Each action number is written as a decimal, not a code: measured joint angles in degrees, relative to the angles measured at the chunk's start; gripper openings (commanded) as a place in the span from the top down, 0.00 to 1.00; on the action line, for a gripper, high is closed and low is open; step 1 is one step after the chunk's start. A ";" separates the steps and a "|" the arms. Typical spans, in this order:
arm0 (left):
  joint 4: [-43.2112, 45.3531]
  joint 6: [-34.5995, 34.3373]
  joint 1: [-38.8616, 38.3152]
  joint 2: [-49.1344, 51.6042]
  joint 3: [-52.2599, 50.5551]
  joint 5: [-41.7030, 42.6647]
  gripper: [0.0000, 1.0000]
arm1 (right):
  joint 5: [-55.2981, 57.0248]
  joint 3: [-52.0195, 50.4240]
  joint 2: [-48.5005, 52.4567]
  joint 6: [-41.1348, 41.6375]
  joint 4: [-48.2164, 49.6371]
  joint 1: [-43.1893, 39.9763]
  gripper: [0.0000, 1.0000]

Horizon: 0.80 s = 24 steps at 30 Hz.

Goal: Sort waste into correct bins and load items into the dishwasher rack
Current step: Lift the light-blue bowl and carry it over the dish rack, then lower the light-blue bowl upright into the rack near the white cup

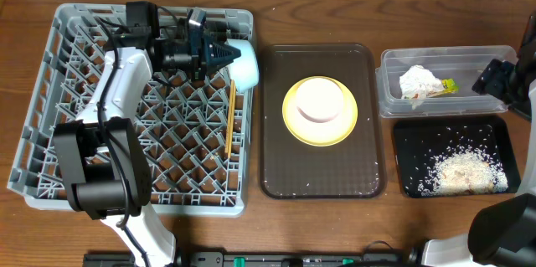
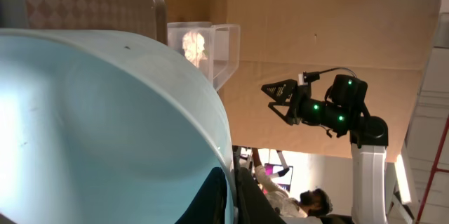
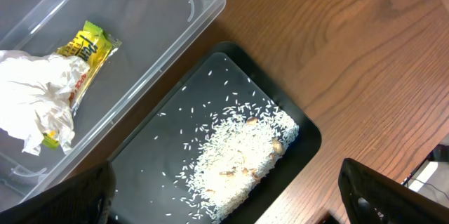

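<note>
My left gripper (image 1: 224, 56) is shut on the rim of the light blue bowl (image 1: 244, 64), held on its side over the far right corner of the grey dishwasher rack (image 1: 50, 91). In the left wrist view the bowl (image 2: 105, 126) fills the left half of the frame, with the fingers (image 2: 233, 190) pinching its rim. A chopstick (image 1: 229, 118) lies in the rack. The yellow plate (image 1: 293, 125) carries the white bowl (image 1: 319, 100). The clear tub (image 1: 444, 56) holds the napkin (image 3: 35, 97) and the snack packet (image 3: 88, 48). The black tray (image 3: 161, 154) holds rice (image 3: 238, 154). My right gripper (image 3: 226, 182) is open above it. No cup shows.
The plate and white bowl sit on the dark brown serving tray (image 1: 276, 166) between the rack and the bins. The right arm (image 1: 502, 79) hangs at the table's right edge beside the clear tub. Bare wood table (image 3: 365, 55) lies beyond the black tray.
</note>
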 measured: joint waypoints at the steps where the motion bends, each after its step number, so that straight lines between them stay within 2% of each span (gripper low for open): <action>1: -0.37 0.20 0.13 0.00 0.02 -0.07 0.93 | 0.00 0.00 0.00 0.00 0.00 0.00 0.01; 10: -6.62 7.02 1.14 0.00 0.22 -0.15 0.92 | 0.00 0.00 0.00 0.00 0.00 0.00 0.01; 24: -17.49 19.37 0.26 -1.57 1.77 -11.45 0.93 | 0.00 0.00 0.00 0.00 0.00 0.00 0.01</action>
